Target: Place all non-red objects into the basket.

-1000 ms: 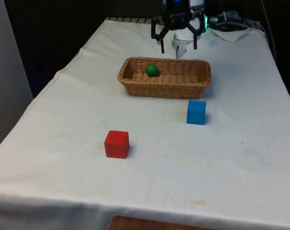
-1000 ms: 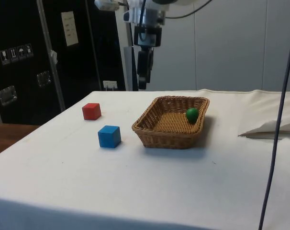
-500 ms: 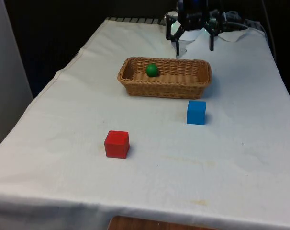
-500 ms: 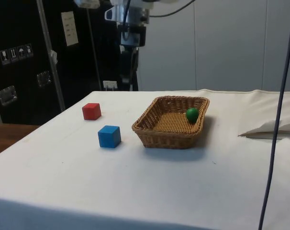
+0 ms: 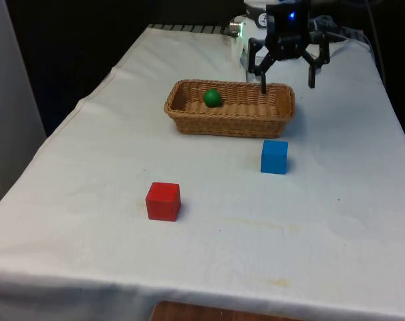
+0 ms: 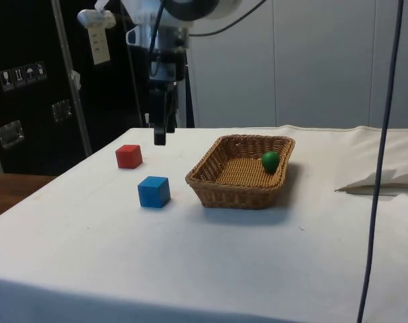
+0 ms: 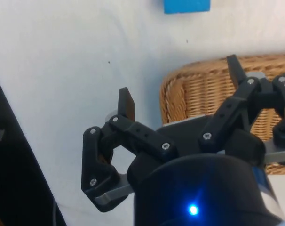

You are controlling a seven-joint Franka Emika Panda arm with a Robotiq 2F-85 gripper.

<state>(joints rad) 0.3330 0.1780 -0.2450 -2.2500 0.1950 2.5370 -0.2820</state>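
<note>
Blue wooden cube (image 5: 275,156) sits centre-right; I'd lower my spread, empty black gripper (image 5: 287,74) squarely over it, beside the wicker basket (image 5: 189,124)

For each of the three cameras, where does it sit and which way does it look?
Front view: across the table at the basket, blue cube, red cube; gripper open, hanging above.
Side view: from the table's side; gripper above the cloth.
Wrist view: down past the gripper onto the blue cube.
All views share basket and blue cube.
</note>
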